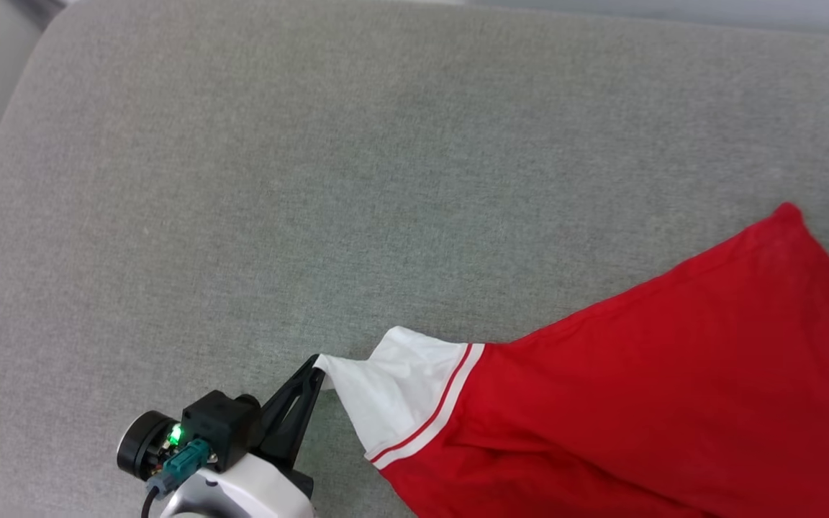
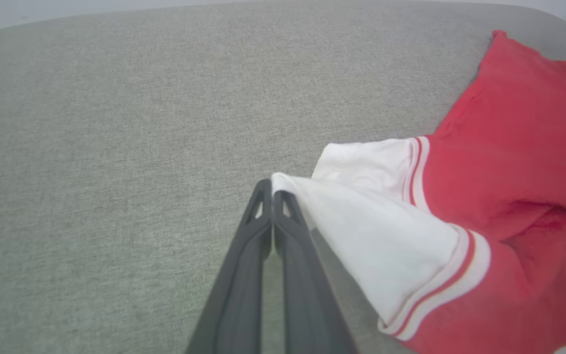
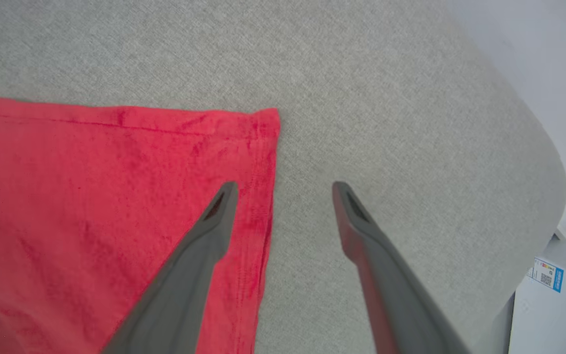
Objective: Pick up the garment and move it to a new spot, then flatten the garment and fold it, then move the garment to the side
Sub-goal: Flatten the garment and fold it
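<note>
Left claw (image 2: 272, 189) of mine clamps the garment's (image 1: 637, 403) white sleeve (image 2: 386, 236) tip; right claw (image 3: 285, 188) gapes wide, seemingly straddling its hem.

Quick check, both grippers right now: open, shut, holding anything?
Left gripper: shut on the garment, pinching its white sleeve tip.
Right gripper: open, holding nothing, at the garment's red corner.

My head camera looks steeply down on the grey cushion (image 1: 242, 180). Both my wrist cameras sit low and close, sharing the garment (image 1: 673, 374) with it.
</note>
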Motion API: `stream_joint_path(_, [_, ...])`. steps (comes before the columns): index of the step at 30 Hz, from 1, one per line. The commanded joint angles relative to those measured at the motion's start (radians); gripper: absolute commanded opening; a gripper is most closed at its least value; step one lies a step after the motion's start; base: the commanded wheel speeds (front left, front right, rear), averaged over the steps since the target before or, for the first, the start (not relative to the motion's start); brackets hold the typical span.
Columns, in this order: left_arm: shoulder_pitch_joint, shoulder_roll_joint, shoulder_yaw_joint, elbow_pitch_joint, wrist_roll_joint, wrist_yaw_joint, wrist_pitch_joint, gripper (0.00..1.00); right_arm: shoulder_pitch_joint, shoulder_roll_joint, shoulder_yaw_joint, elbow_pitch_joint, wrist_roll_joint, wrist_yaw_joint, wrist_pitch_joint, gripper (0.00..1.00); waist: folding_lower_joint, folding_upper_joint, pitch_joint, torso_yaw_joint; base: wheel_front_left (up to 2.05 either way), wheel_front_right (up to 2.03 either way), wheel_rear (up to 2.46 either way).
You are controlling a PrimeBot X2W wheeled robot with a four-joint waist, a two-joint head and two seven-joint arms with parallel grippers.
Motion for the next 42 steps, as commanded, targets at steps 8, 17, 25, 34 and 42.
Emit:
stream_joint_path(8, [-0.053, -0.031, 0.006, 0.010, 0.026, -0.010, -0.002, 0.00, -0.131, 0.119, 0.137, 0.189, -0.086, 0.000, -0.019, 1.00, -0.0001, -0.0001, 0.108, 0.051, 0.00, 0.00, 0.00])
stream_joint_path(17, [-0.058, -0.044, 0.016, 0.031, 0.028, -0.020, -0.005, 0.00, -0.049, 0.126, 0.303, 0.284, -0.039, 0.002, -0.066, 1.00, -0.0001, -0.0001, 0.133, 0.053, 0.00, 0.00, 0.00])
stream_joint_path(25, [-0.044, -0.030, 0.023, 0.039, 0.038, -0.024, -0.006, 0.00, -0.122, 0.108, 0.286, 0.283, 0.014, -0.001, -0.232, 0.00, -0.0001, -0.0001, 0.042, 0.023, 0.00, 0.00, 0.00])
stream_joint_path(34, [-0.106, 0.036, 0.037, -0.013, 0.073, -0.031, 0.026, 0.00, -0.131, 0.055, 0.286, 0.217, 0.073, 0.000, -0.433, 0.00, -0.0001, -0.0001, -0.128, -0.022, 0.00, 0.00, 0.00])
stream_joint_path(42, [-0.279, 0.068, 0.094, -0.044, 0.093, -0.081, 0.068, 0.00, -0.157, 0.034, 0.234, 0.169, 0.084, 0.000, -0.590, 0.00, -0.0001, -0.0001, -0.208, -0.065, 0.00, 0.00, 0.00])
